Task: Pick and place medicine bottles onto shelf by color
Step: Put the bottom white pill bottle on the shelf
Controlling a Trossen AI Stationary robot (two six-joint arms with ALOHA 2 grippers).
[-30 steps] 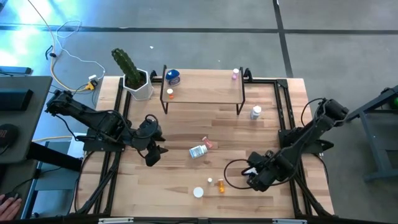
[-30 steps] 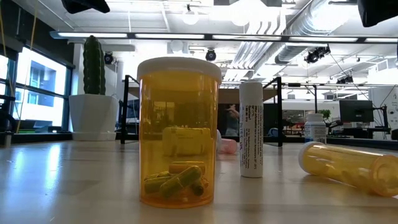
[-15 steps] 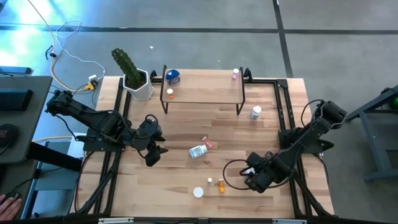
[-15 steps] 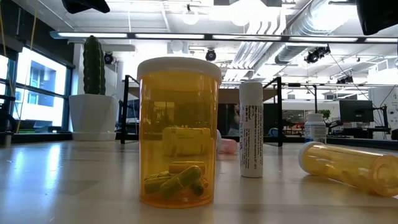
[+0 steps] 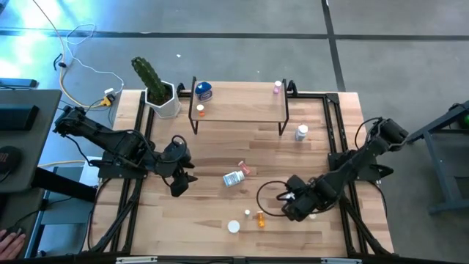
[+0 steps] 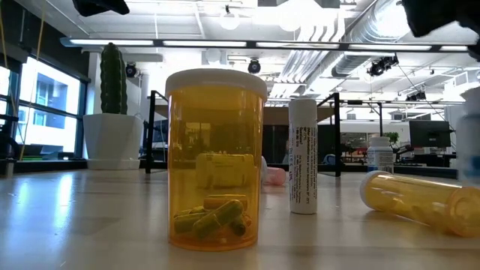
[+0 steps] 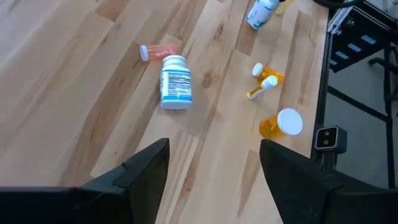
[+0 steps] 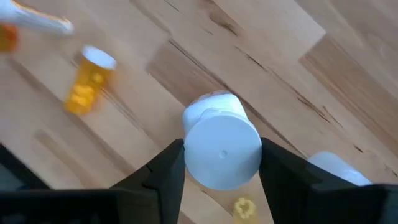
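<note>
From above, the right gripper [image 5: 296, 205] sits low and right of centre on the table, the left gripper [image 5: 179, 180] waits left of centre, and the shelf [image 5: 238, 103] at top centre carries three bottles.

Its wrist camera shows a white bottle [image 8: 221, 147] squeezed between both fingers, apparently clamped, so the pick is in hand; lifting it to the shelf comes next.

The left wrist camera shows that claw spread apart over wood with several bottles on it.

At table level an orange bottle [image 6: 216, 159] fills the centre.
</note>
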